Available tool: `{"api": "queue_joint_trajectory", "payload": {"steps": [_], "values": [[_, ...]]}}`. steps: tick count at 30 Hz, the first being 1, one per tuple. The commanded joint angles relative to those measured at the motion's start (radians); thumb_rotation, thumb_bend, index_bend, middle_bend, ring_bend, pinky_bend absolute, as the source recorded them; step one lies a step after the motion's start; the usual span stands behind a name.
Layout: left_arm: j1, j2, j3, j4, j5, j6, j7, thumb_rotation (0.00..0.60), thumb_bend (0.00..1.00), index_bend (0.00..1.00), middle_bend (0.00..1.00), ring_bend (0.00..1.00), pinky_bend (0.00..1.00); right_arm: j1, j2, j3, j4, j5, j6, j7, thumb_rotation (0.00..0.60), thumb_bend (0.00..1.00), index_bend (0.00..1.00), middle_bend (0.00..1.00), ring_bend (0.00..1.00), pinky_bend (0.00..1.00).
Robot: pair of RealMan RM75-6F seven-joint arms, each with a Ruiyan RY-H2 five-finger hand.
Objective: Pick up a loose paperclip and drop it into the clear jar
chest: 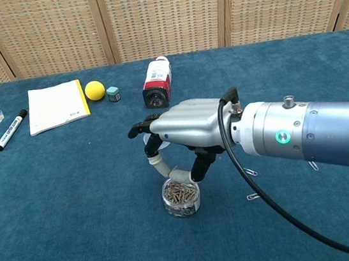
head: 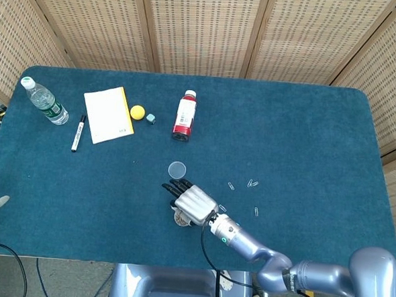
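Fingers (chest: 156, 169) of the right hand (chest: 184, 128), apparently pinching a paperclip, hovered above the clear jar (chest: 181, 196); off-centre release could miss its mouth.

Silver hand (chest: 184, 129), black fingers (chest: 137, 130)

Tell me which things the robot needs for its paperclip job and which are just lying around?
For the job:
right hand, above the jar
clear round jar of paperclips
loose silver paperclips on the blue cloth
clear round lid

Just lying about:
red-labelled bottle on its side
yellow ball
white notepad
black marker
plastic water bottle
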Motion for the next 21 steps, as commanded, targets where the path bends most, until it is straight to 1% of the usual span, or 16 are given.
{"api": "queue_joint_trajectory", "payload": {"steps": [1, 21], "values": [[0.0, 0.001, -0.001, 0.001, -0.001, 0.0, -0.002, 0.6, 0.0, 0.0, 0.0, 0.0, 0.0, 0.005, -0.01, -0.002, 0.005, 0.009, -0.001, -0.012, 0.6, 0.48, 0.65, 0.05, 0.0, 0.12], [0.0, 0.005, 0.0, 0.001, 0.001, -0.001, -0.009, 0.6, 0.0, 0.0, 0.0, 0.0, 0.0, 0.023, -0.052, -0.02, 0.027, 0.096, 0.002, -0.107, 0.6, 0.48, 0.65, 0.05, 0.0, 0.12]]}}
